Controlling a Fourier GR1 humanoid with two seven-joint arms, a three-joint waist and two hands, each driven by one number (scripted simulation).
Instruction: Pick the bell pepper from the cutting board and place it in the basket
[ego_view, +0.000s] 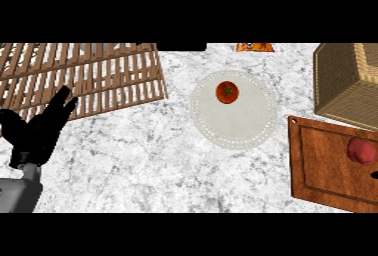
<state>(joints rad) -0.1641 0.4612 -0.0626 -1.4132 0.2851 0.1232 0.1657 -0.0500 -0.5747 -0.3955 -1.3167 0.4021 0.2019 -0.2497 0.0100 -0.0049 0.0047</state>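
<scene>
A red bell pepper (361, 150) lies on the brown wooden cutting board (325, 165) at the right edge of the head view. Behind the board stands a woven wicker basket (347, 82), cut off by the right edge. My left hand (35, 130) shows at the far left, open, fingers straight and pointing up, resting well away from the pepper. My right hand barely shows, a small dark tip at the far right edge.
A white round plate (244, 125) with a small tomato (227, 92) on it lies mid-counter, left of the board. A wooden slatted rack (96, 75) covers the back left. An orange object (254, 47) peeks in at the top edge.
</scene>
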